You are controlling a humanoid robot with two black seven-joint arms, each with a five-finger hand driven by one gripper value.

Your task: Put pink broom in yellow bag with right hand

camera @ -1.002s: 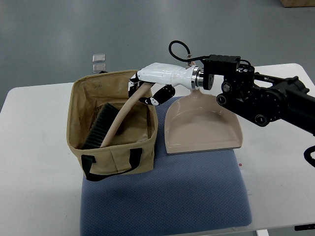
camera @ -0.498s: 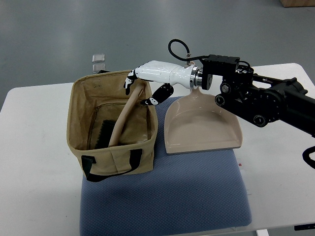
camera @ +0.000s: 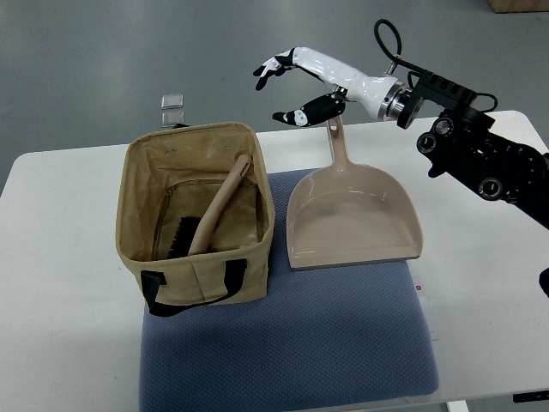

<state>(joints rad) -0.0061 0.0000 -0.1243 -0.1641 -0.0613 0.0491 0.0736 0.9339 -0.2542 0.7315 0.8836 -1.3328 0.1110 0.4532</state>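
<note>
Broom lies inside bag; right hand spread, well above rim.

We see a tan, mustard-yellow fabric bag with black handle straps along its front. Inside it lies a broom with a pale pinkish-beige handle and black bristles. Beside the bag sits a dustpan in the same soft pink-beige, slightly darker along its front lip. Both rest on a slate-blue mat covered in a fine pattern of tiny dots. The tabletop beneath is plain white. The right hand is glossy white with black fingers marked by small white patches, and its arm is matte black. The floor behind is dull grey-green.
</note>
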